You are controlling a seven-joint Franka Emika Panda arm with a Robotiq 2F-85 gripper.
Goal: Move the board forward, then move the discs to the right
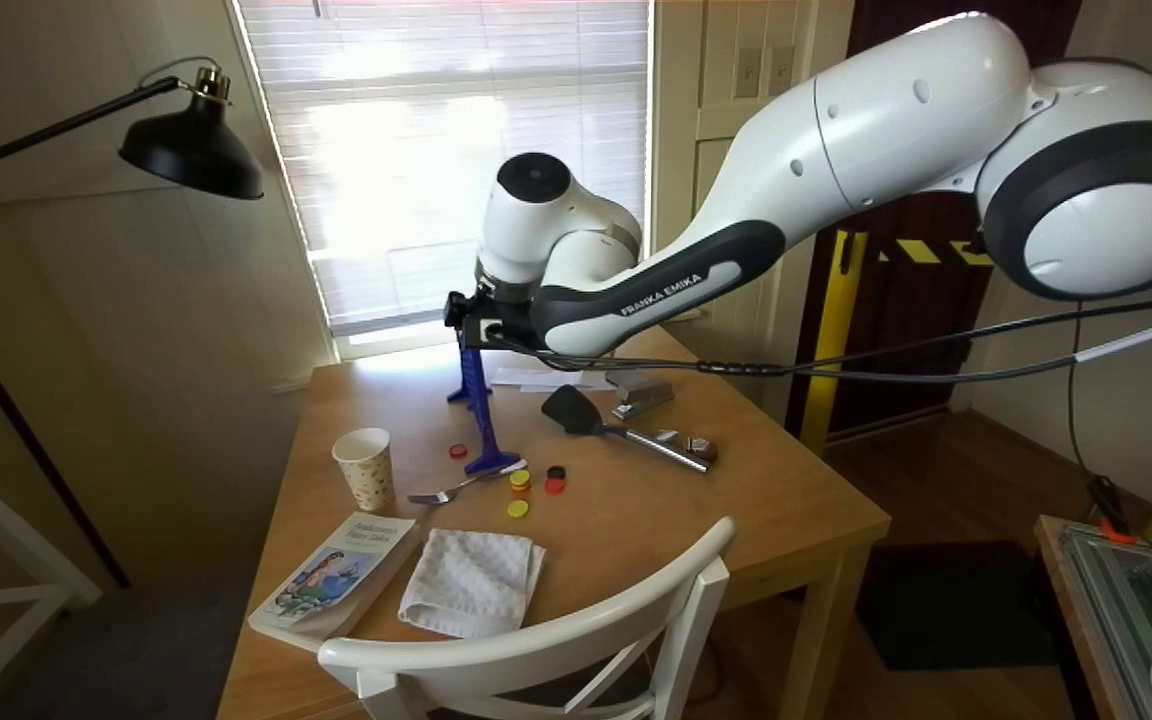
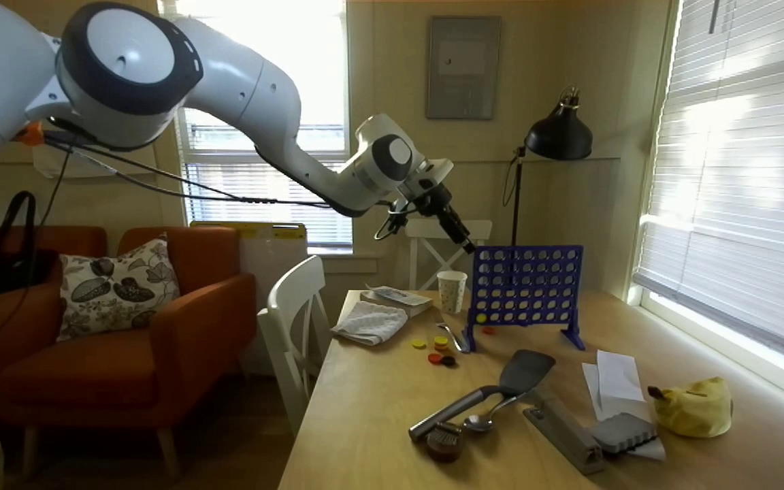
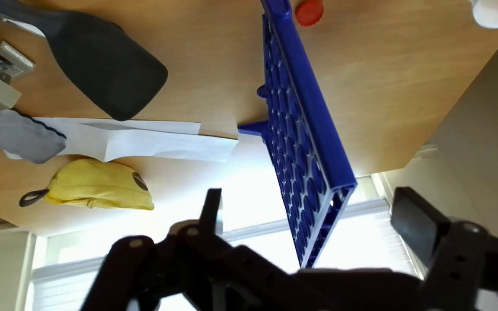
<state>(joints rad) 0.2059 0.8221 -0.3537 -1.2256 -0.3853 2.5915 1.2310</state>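
Note:
The blue board [image 1: 483,420] stands upright on its feet, edge-on here and face-on in an exterior view [image 2: 521,274]. In the wrist view the board [image 3: 318,99] rises between my spread fingers. My gripper [image 3: 314,218] is open, its fingers apart from the board's sides; in an exterior view the gripper [image 2: 467,245] is at the board's upper near corner. Yellow discs [image 1: 518,509], a red disc [image 1: 555,486] and a black disc [image 1: 556,472] lie near one foot. Another red disc [image 3: 309,12] lies beside the board. A yellow disc [image 2: 481,318] shows at a lower corner hole.
A fork [image 1: 456,490] lies by the board's foot, near a paper cup [image 1: 364,470]. A book [image 1: 336,580] and cloth [image 1: 476,580] lie near the chair [image 1: 536,655]. A spatula [image 2: 527,371], stapler [image 2: 562,432], papers [image 2: 616,381] and yellow pouch [image 2: 695,408] lie on the opposite side.

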